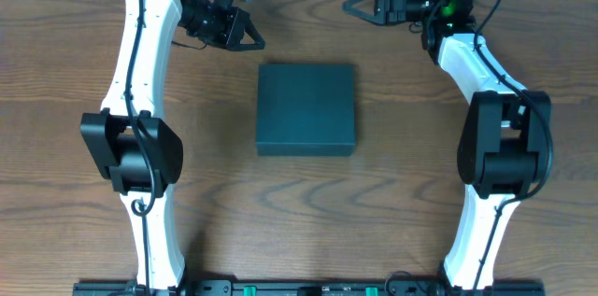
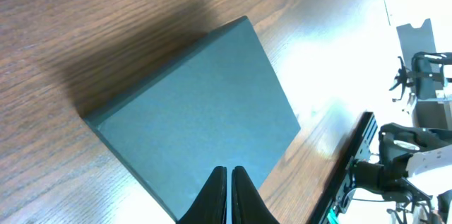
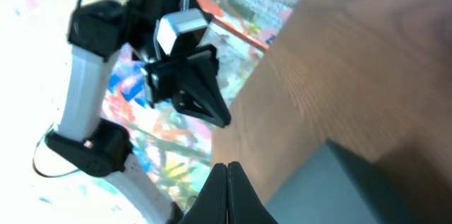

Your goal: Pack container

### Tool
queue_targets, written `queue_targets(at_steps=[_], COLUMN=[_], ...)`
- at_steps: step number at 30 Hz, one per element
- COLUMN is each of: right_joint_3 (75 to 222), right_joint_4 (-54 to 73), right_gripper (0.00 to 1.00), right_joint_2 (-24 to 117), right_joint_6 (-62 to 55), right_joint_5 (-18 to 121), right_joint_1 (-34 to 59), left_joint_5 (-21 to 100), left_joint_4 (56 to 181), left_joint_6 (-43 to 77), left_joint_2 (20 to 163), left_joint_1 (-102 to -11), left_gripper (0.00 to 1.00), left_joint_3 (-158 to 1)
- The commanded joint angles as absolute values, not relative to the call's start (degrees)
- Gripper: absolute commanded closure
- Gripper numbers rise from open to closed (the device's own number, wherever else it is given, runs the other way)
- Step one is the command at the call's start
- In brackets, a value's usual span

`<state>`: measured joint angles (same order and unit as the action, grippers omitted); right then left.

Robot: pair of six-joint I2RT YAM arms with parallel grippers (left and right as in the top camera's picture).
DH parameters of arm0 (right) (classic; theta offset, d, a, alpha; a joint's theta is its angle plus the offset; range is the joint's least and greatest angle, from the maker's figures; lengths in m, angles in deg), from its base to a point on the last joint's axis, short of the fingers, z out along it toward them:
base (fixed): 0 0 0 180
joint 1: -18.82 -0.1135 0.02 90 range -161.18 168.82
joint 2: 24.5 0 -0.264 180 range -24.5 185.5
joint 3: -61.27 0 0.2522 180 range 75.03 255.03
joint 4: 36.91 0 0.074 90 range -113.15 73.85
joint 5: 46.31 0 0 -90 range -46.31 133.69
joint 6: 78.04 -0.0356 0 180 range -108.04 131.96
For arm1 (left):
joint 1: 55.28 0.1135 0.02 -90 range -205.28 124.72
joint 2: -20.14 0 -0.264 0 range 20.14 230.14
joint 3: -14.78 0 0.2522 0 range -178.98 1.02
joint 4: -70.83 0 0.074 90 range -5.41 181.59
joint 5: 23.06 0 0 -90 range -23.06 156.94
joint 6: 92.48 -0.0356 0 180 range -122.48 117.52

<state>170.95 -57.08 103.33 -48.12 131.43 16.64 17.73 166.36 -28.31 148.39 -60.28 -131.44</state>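
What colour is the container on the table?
The container is dark teal-green, seen best in the overhead view.

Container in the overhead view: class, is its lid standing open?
No, the container shows only a flat, closed top, and nothing of its inside is visible.
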Motion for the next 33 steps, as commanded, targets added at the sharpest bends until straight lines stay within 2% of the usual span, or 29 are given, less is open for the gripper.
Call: queue_targets(at_steps=[1, 6, 9, 11, 14, 21, 27, 33], right_joint_3=[171.78, 171.78, 171.78, 171.78, 171.78, 171.78, 171.78, 171.78], right_joint_4=[-62.39, -61.82, -50.43, -36.8, -23.62, -2.24, 11.25, 21.58], right_gripper=[0.98, 0.98, 0.98, 0.98, 0.98, 0.98, 0.98, 0.99], right_joint_2=[102.13, 102.13, 102.13, 102.13, 102.11, 94.81, 82.13, 73.08], right_joint_6=[-51.35, -43.42, -37.08, -32.36, -26.87, -13.54, 0.38, 7.6], right_joint_5=[127.72, 114.84, 101.99, 90.67, 84.46, 75.61, 69.55, 65.25], right_joint_1=[16.36, 16.38, 16.38, 16.38, 16.38, 16.38, 16.38, 16.38], left_joint_5=[19.63, 27.02, 34.82, 38.04, 38.65, 40.51, 39.92, 37.97], left_joint_4=[165.47, 157.62, 152.83, 151.24, 151.7, 153.82, 156.07, 161.1], left_joint_6=[-27.98, -14.54, -3.96, 1.22, 1.24, -2.71, -3.8, -7.15], left_joint_2=[146.05, 144.43, 143.95, 143.95, 143.95, 143.97, 143.45, 138.86], left_joint_1=[-60.19, -60.19, -60.19, -60.19, -60.24, -60.21, -60.3, -60.28], left_gripper=[0.94, 0.94, 0.94, 0.95, 0.94, 0.94, 0.94, 0.94], left_joint_3=[-132.4, -132.4, -132.4, -132.4, -132.4, -132.38, -132.4, -132.38])
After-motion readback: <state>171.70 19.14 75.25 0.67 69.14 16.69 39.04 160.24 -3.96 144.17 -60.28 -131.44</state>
